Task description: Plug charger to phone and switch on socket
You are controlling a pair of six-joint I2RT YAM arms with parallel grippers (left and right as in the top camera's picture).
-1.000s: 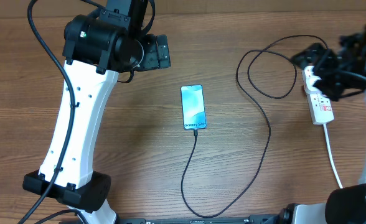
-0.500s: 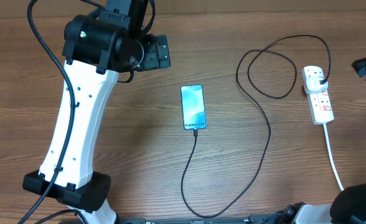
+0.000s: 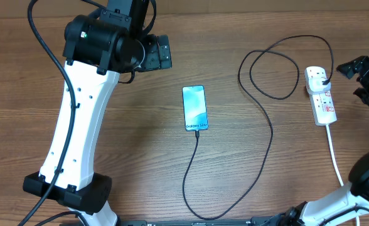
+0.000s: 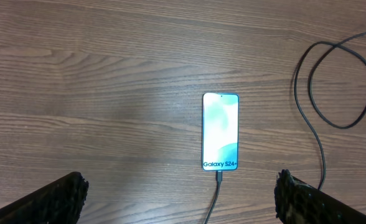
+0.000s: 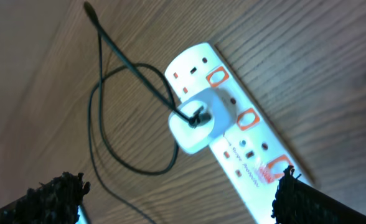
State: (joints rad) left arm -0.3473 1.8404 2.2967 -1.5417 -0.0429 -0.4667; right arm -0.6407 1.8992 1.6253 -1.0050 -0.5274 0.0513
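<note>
The phone (image 3: 194,108) lies flat mid-table with its blue screen lit (image 4: 220,130). The charger's black cable (image 3: 267,144) has its tip in the phone's near end (image 4: 220,177). From there it loops across the wood to a white plug head (image 5: 198,121) seated in the socket (image 3: 321,98). That socket (image 5: 236,134) is a white strip with red-marked switches. My right gripper (image 3: 364,79) hangs open just right of the socket, jaws wide (image 5: 180,193). My left gripper (image 3: 164,52) is open high above the table, left of and beyond the phone, nothing between its fingers (image 4: 180,190).
The socket's thick white cord (image 3: 335,157) runs toward the table's near right side. The left arm's white link (image 3: 78,119) slants over the left half of the table. The cable makes a wide loop (image 3: 269,69) between phone and socket.
My right gripper has pulled away to the right from above the socket, leaving the strip and plug head uncovered. The left arm, phone and cable have not moved.
</note>
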